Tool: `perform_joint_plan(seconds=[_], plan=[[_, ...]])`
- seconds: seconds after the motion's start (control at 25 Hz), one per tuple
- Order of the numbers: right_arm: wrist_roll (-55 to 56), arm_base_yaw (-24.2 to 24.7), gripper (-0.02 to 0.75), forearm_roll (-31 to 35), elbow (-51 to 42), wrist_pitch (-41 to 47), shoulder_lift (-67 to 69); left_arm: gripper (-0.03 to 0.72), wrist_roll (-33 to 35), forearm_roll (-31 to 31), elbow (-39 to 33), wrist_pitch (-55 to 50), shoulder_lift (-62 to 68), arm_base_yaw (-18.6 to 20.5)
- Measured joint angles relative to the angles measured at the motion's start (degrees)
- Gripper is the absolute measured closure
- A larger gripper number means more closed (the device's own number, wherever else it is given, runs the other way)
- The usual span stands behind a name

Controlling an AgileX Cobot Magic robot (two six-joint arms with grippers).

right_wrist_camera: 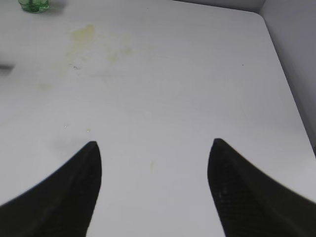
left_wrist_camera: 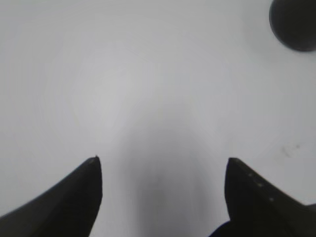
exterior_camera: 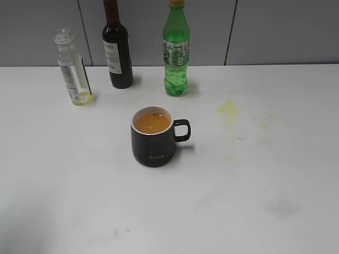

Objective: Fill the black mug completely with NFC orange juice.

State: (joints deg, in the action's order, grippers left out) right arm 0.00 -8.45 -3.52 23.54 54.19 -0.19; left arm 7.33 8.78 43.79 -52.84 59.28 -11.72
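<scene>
The black mug stands mid-table, handle to the right, holding orange juice close below its cream rim. Its dark base shows in the left wrist view at the top right. The clear wide-necked bottle stands upright at the back left, uncapped, with only a little yellow liquid at its bottom. My left gripper is open over bare table, empty. My right gripper is open over bare table, empty. Neither arm shows in the exterior view.
A dark wine bottle and a green soda bottle stand at the back; the green one's base shows in the right wrist view. Yellowish stains mark the white table right of the mug. A grey wall runs behind.
</scene>
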Motion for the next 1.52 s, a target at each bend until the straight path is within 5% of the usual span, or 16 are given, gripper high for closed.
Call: perform_joint_plan(seconds=[0.28,0.84,1.52], plan=[[0.0,0.0,0.224,0.0,0.0,0.0,0.0,0.099,0.0,-3.2,-1.2,-9.7,-14.9,0.0],[0.0,0.0,0.224,0.0,0.0,0.0,0.0,0.104,-3.0,-6.1,-14.8,-11.5,-51.1,0.0],[0.0,0.0,0.224,0.0,0.0,0.0,0.0,0.105,-3.0,-9.4,-16.1,-9.2,-55.1,0.0]])
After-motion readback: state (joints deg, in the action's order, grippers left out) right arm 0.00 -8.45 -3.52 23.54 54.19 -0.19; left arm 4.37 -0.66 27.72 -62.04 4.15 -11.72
